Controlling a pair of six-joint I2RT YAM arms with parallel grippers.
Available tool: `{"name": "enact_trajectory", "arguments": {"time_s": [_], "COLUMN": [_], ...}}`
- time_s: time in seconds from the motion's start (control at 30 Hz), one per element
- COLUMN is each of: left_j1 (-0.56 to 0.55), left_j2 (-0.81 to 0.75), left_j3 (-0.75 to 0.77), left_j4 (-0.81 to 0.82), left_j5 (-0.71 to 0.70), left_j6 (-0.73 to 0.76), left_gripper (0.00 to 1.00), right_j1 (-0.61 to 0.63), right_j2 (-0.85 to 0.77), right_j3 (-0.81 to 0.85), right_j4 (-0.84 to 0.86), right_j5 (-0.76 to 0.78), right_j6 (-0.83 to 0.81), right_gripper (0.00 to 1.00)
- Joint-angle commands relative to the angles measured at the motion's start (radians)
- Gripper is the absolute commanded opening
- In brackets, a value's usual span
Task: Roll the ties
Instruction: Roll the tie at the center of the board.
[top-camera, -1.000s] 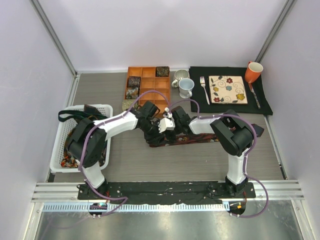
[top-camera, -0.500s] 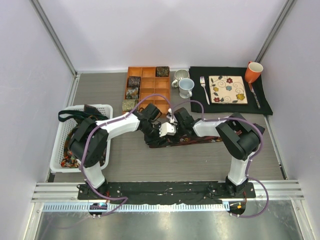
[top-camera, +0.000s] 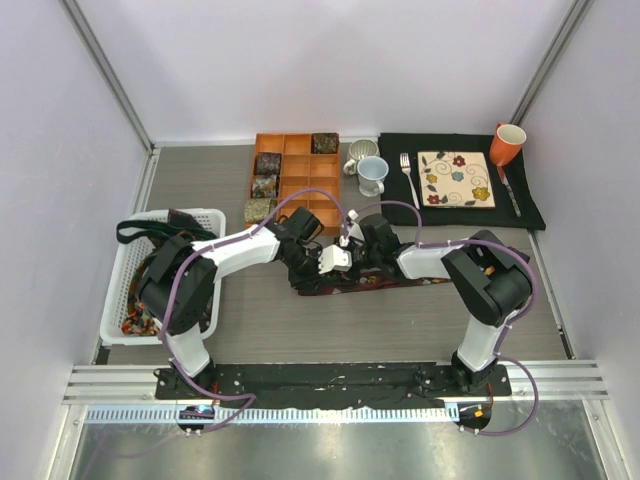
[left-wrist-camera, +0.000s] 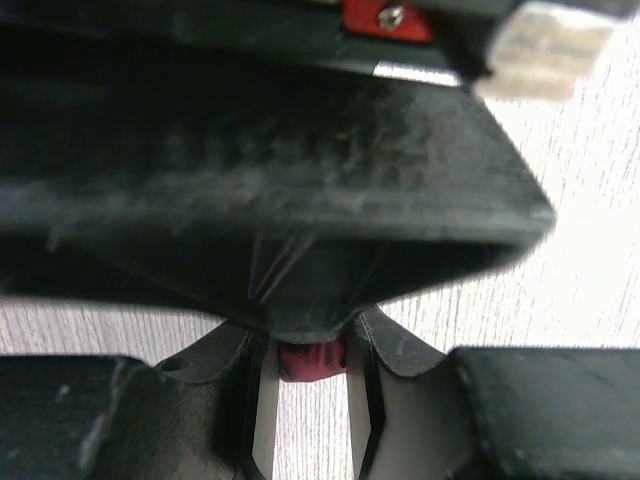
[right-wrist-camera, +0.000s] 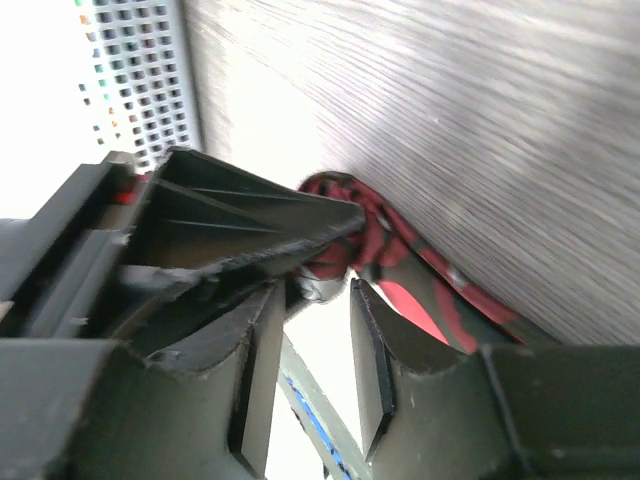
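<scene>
Tie (top-camera: 400, 280) lies flat at worktop centre. Left claw (left-wrist-camera: 312, 372) nearly closed, pinching red tie end. Right claw (right-wrist-camera: 312, 300) slightly parted; hold cannot be told. Advise: firm pinch, even turns, edges aligned.

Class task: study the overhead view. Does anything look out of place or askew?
Yes: a dark fabric necktie lies draped over the far rim of the white plastic basket, one end sticking out past its left side instead of lying inside.
</scene>
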Motion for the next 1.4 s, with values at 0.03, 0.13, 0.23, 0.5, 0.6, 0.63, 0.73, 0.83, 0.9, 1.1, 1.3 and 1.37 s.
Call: {"name": "enact_trajectory", "arguments": {"time_s": [0.03, 0.13, 0.23, 0.5, 0.6, 0.63, 0.73, 0.83, 0.9, 1.1, 1.3, 1.37], "left_j1": [-0.002, -0.002, -0.002, -0.002, -0.002, -0.002, 0.000, -0.002, 0.003, 0.032, 0.089, 0.112], "left_j2": [0.039, 0.044, 0.046, 0.052, 0.053, 0.053, 0.056, 0.055, 0.052, -0.060, -0.339, -0.462], "left_j3": [-0.028, -0.025, -0.021, -0.025, -0.026, -0.026, -0.029, -0.032, -0.032, -0.032, -0.109, -0.138], "left_j4": [-0.058, -0.064, -0.062, -0.064, -0.064, -0.066, -0.064, -0.066, -0.066, -0.034, 0.132, 0.160], "left_j5": [-0.052, -0.053, -0.057, -0.057, -0.057, -0.057, -0.055, -0.055, -0.050, -0.015, -0.001, 0.028], "left_j6": [0.020, 0.019, 0.019, 0.028, 0.028, 0.028, 0.031, 0.034, 0.032, -0.029, -0.139, -0.167], "left_gripper": [0.28, 0.28, 0.28, 0.28, 0.28, 0.28, 0.28, 0.30, 0.33, 0.55, 0.79, 0.88], "right_j1": [0.005, 0.008, 0.009, 0.009, 0.009, 0.009, 0.009, 0.009, 0.008, 0.008, 0.006, 0.008], "right_j2": [0.029, 0.051, 0.066, 0.120, 0.133, 0.137, 0.140, 0.138, 0.132, 0.118, 0.123, 0.124], "right_j3": [0.004, 0.004, -0.012, -0.042, -0.036, -0.036, -0.031, -0.022, -0.019, 0.018, 0.046, 0.056], "right_j4": [0.182, 0.198, 0.228, 0.303, 0.303, 0.302, 0.288, 0.241, 0.199, 0.018, -0.071, -0.097], "right_j5": [-0.035, -0.045, -0.056, -0.062, -0.061, -0.059, -0.056, -0.049, -0.042, 0.017, 0.053, 0.062], "right_j6": [0.093, 0.096, 0.102, 0.128, 0.124, 0.124, 0.114, 0.082, 0.064, -0.050, -0.099, -0.117], "right_gripper": [0.39, 0.39, 0.39, 0.33, 0.29, 0.27, 0.17, 0.01, 0.01, 0.01, 0.01, 0.01]}}
